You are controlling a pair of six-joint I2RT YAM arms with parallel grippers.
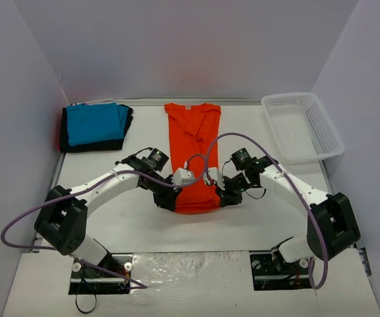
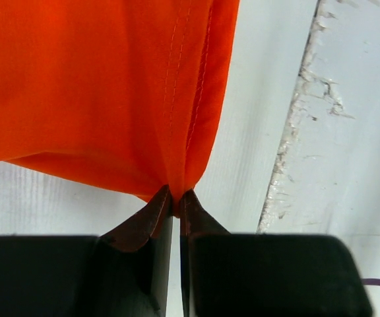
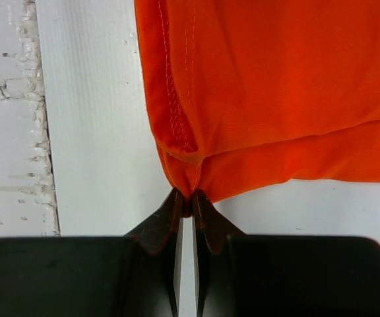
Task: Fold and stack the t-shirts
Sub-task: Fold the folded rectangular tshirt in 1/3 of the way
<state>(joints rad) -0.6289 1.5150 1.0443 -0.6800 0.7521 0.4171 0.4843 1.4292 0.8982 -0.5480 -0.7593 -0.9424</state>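
Observation:
The orange-red t-shirt [image 1: 193, 148] lies in the middle of the table as a long narrow strip, collar at the far end. My left gripper [image 1: 166, 201] is shut on its near left hem corner [image 2: 175, 178]. My right gripper [image 1: 226, 197] is shut on its near right hem corner [image 3: 189, 175]. Both corners are pinched at the fingertips just above the table. The turquoise-blue folded t-shirt [image 1: 95, 122] lies on top of the black folded t-shirt [image 1: 95, 144] at the far left.
A white plastic mesh basket [image 1: 302, 125] stands at the far right. The white walls close in the table at the back and sides. A rough, chipped table seam [image 2: 289, 145] runs beside the shirt; it also shows in the right wrist view [image 3: 35, 119].

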